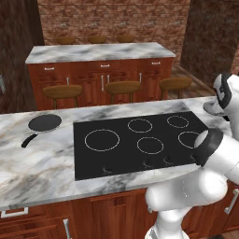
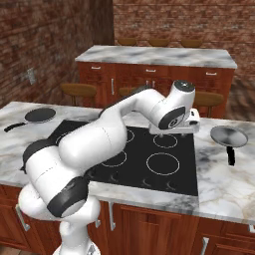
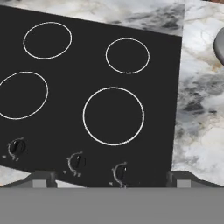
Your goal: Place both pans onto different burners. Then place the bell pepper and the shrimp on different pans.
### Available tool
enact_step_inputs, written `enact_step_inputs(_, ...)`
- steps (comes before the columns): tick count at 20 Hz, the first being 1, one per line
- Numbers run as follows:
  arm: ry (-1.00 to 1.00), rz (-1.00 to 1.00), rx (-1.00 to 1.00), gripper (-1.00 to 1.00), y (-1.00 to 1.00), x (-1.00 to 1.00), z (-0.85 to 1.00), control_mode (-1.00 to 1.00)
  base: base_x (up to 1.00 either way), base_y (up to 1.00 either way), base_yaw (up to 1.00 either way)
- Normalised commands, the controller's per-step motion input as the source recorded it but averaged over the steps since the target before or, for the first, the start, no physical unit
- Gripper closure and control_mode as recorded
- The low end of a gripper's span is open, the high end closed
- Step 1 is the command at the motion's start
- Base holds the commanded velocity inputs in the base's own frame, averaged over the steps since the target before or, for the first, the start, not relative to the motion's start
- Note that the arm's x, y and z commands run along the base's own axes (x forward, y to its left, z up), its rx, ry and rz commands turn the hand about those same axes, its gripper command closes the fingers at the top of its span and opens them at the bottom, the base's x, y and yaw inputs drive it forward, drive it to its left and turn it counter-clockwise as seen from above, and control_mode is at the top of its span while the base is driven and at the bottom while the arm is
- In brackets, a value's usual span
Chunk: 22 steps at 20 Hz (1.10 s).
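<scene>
Judging by looks, the steel pan (image 2: pixel 228 135) is stiff and slippery, best gripped at its handle; claw (image 2: pixel 172 131) is spread wide, empty.

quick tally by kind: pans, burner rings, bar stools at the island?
Pans: 2, black pan on the left counter, steel pan on the right counter
Burner rings on the cooktop: 5
Bar stools at the island: 6
Total: 13
</scene>
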Motion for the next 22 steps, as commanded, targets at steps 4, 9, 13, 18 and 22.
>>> enact_step_inputs(4,0.00,0.04,0.00,-1.00,-0.78,0.29,-0.14,-1.00,0.00,0.00,0.00)
enact_step_inputs(9,0.00,0.00,0.00,-1.00,-0.63,0.33,-0.18,-1.00,0.00,0.00,0.00)
enact_step_inputs(13,0.00,-0.06,0.00,-1.00,-0.41,0.40,-0.14,-1.00,0.00,0.00,0.00)
enact_step_inputs(18,0.02,-0.22,0.00,-1.00,-0.30,0.44,-0.01,-1.00,0.00,0.00,0.00)
enact_step_inputs(22,0.08,-0.21,0.00,-1.00,-0.28,0.32,0.00,-1.00,0.00,0.00,0.00)
